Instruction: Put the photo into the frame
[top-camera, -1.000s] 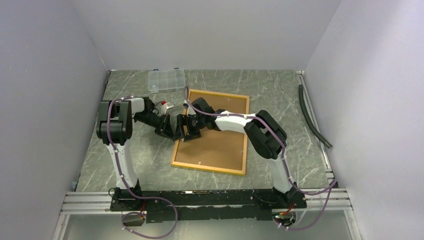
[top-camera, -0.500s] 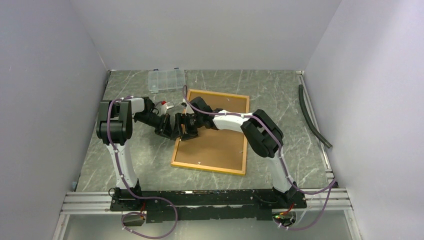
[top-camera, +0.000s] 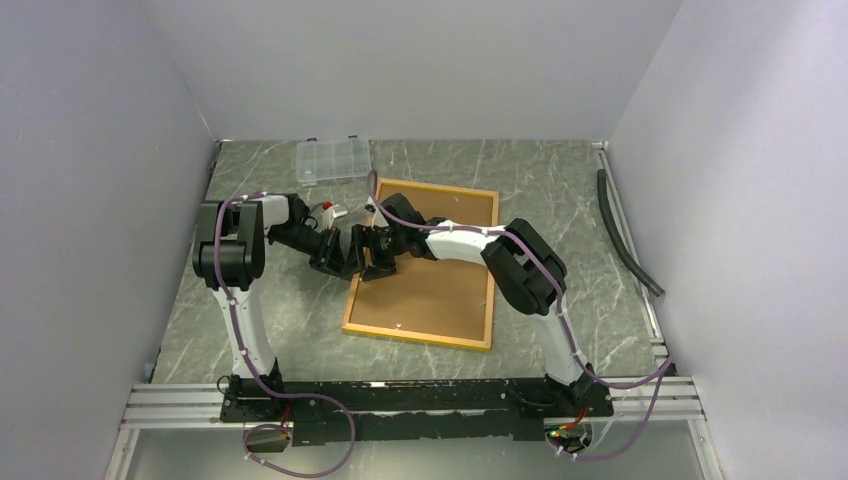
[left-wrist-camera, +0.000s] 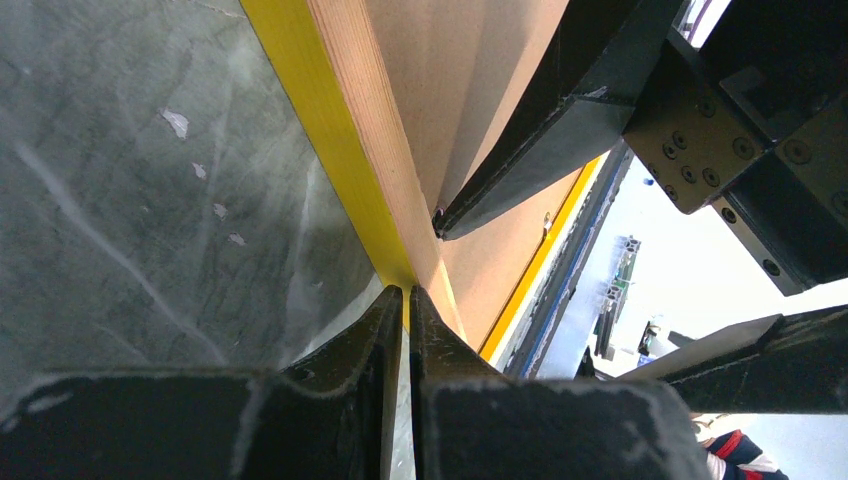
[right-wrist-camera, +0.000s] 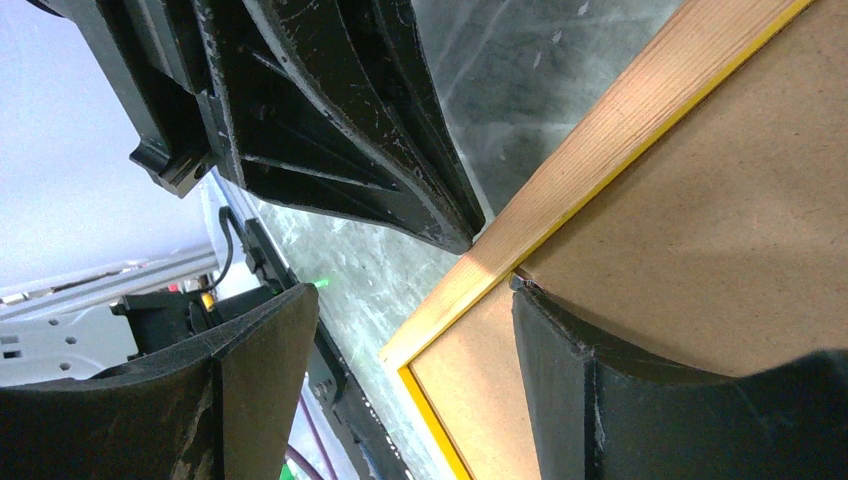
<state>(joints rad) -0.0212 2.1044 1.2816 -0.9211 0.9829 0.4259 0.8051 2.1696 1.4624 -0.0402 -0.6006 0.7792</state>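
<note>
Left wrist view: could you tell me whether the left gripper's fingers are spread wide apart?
No, the fingers nearly touch at the frame's yellow edge.

One frame (top-camera: 415, 336), one backing board (top-camera: 430, 290), one clear compartment box (top-camera: 332, 159), one black hose (top-camera: 623, 240), two arms (top-camera: 232, 245) (top-camera: 520, 265).

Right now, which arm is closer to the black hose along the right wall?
Right. The right arm bends its elbow by the frame, at its right rail, just left of the black hose; the left arm is beyond the frame's left side.
</note>
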